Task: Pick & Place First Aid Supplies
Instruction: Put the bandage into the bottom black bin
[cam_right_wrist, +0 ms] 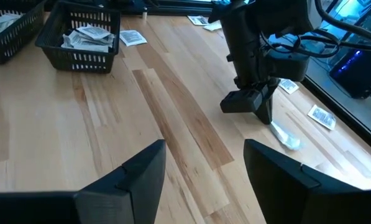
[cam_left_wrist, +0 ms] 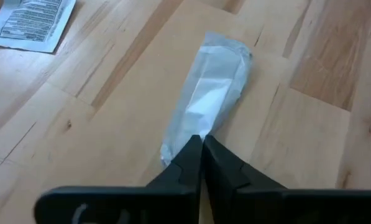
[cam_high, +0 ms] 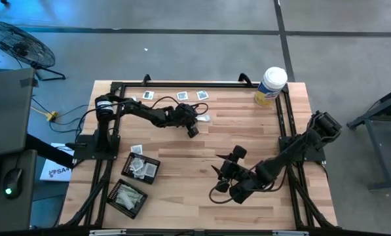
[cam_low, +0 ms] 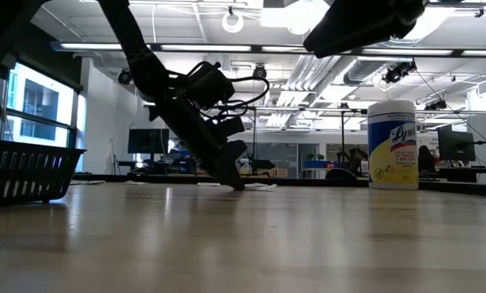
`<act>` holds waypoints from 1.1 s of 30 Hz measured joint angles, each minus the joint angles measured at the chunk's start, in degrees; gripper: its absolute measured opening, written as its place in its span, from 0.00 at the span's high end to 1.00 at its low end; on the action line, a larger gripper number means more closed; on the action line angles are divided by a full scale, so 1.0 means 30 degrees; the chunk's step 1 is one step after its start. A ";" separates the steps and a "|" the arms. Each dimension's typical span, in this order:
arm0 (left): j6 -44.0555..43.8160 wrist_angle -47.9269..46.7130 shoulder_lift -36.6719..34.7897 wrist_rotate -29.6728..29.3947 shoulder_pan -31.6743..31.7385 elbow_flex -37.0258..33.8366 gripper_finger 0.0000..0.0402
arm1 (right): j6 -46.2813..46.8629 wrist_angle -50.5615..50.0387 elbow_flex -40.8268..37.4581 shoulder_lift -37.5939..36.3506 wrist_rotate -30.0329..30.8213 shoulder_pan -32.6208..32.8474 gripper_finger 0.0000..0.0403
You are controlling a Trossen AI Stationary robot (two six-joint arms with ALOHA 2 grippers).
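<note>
Left wrist view shows the left tool (cam_left_wrist: 202, 144) pinched shut on the near end of a white strip wrapper (cam_left_wrist: 211, 93) lying flat on the counter (cam_left_wrist: 110, 124) at frame centre. The wrapper looks thin, soft and light — probably it bends (an end grip seems enough). The high view adds the right tool (cam_high: 223, 177), open, lower centre, and two mesh trays (cam_high: 135, 180) lower left.

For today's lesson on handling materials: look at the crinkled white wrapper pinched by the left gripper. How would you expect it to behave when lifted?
The wrapper looks thin and creased, so it will probably droop rather than stay stiff. It lies flat and small against the left gripper, so it is likely very light. Being pinched only at one end, it may swing or slip.
</note>
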 joint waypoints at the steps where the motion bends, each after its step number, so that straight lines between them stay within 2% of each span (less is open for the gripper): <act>1: 0.0027 -0.0008 -0.0024 -0.0003 0.0000 -0.0001 0.97 | -0.0002 0.0000 -0.0003 0.0000 -0.0006 0.0006 0.48; 8: -0.0141 -0.1739 -0.1668 0.0100 -0.0392 -0.0171 0.99 | -0.0007 0.0000 -0.0003 0.0000 -0.0094 0.0007 0.48; 12: -0.0141 -0.4784 -0.3819 -0.0204 -0.1397 -0.0217 0.99 | -0.0006 -0.0058 -0.0010 0.0007 -0.0332 0.0007 0.48; 16: -0.0153 -0.9067 -0.6771 -0.1273 -0.3279 -0.0160 1.00 | 0.0029 -0.0153 -0.0024 0.0007 -0.0658 0.0007 0.48; 20: -0.1042 -1.2948 -0.9985 -0.1919 -0.6212 -0.0149 1.00 | 0.0015 -0.0146 -0.0025 0.0015 -0.0621 0.0007 0.48; 24: -0.1866 -1.6822 -1.2801 -0.1941 -1.0241 -0.0124 1.00 | 0.0000 -0.0146 -0.0025 0.0015 -0.0607 0.0007 0.48; 28: -0.5464 -1.9623 -1.4946 -0.1445 -1.4526 -0.0124 1.00 | -0.0007 -0.0146 -0.0025 0.0015 -0.0514 0.0007 0.48; 33: -1.1300 -2.0557 -1.6065 -0.0772 -1.9745 -0.0117 1.00 | -0.0015 -0.0141 -0.0025 0.0015 -0.0031 -0.0133 0.48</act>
